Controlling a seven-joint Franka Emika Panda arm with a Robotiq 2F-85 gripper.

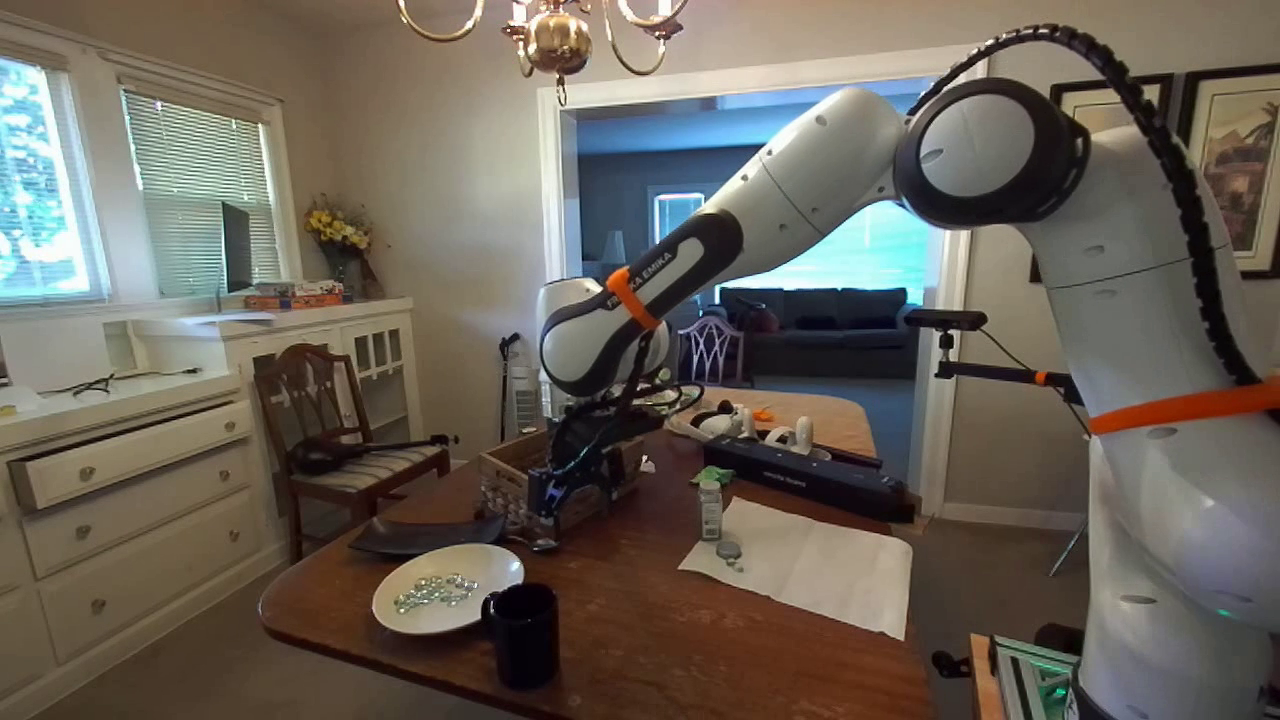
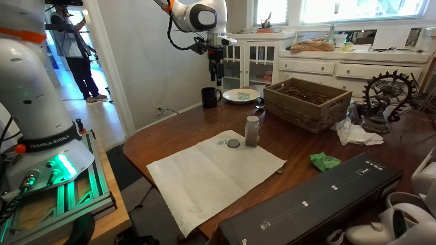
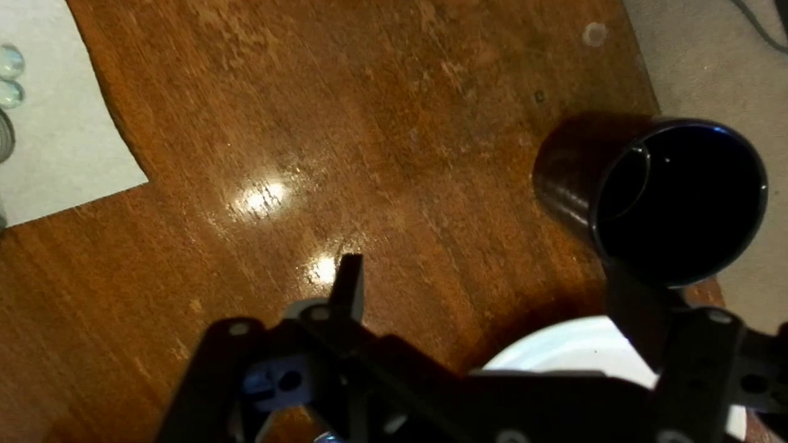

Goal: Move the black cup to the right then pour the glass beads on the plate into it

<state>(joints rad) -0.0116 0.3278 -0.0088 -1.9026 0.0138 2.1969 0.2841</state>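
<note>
- Two fingers [image 3: 349, 286] of the gripper [image 3: 486, 277] stand spread wide, with a stretch of the table [image 3: 369, 154] and an arc of the plate [image 3: 572, 347] showing between them in the wrist view!
- That gripper hangs above the table, pointing down, at the end of the long pale arm [image 1: 790, 190], which arches high across an exterior view.
- Here's the black cup [image 1: 527, 640]: upright on the wood, close to the table's edge, mouth up, handle turned toward the plate, with clear air between cup and gripper in an exterior view.
- Just beside the cup, the plate, white and round, lies flat in both exterior views.
- On the plate, catching the light, the glass beads [image 1: 440, 592]: a pale greenish cluster gathered around the middle.
- Right behind the plate in an exterior view sits a dark dish [image 1: 420, 537], and near it the woven basket [image 2: 293, 110], big and brown.
- Farther out, the white sheet [image 2: 204, 183] lies over the table; a few loose beads [image 3: 10, 63] and a round grey lid [image 2: 233, 143] rest on it, and a clear jar [image 2: 252, 131] stands upright at its margin.
- Past the sheet, a crumpled green wad [image 2: 323, 161] and a long black box [image 2: 316, 204] lie on the wood.
- Out by the basket, a dark statue [image 2: 388, 92] stands within a spiky ring.
</note>
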